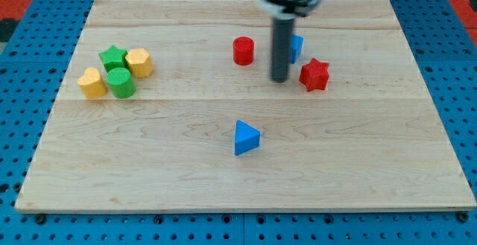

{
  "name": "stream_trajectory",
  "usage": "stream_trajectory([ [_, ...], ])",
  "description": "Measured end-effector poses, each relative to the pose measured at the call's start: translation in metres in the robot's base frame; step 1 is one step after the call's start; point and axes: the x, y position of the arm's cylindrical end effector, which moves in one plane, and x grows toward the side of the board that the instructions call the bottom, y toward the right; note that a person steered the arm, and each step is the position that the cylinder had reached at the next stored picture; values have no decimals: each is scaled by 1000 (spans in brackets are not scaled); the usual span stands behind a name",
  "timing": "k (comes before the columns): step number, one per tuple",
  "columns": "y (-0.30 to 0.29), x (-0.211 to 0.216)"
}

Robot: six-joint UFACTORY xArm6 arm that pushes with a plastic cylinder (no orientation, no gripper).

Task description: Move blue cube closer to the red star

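Observation:
The blue cube (297,48) sits near the view's top centre, mostly hidden behind my rod. The red star (314,74) lies just below and to the right of it, a small gap apart. My tip (280,80) rests on the board just left of the red star and below-left of the blue cube. The rod covers the cube's left side, so I cannot tell if they touch.
A red cylinder (243,51) stands left of the rod. A blue triangle (246,138) lies lower centre. At the left are a green star (113,56), a yellow hexagon (139,62), a yellow heart (92,83) and a green cylinder (121,83).

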Motion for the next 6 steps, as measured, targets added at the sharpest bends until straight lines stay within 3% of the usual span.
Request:
stream_trajectory([
  [1,72,15],
  [2,-4,12],
  [3,70,-54],
  [4,40,-97],
  [5,-35,-106],
  [6,-17,-74],
])
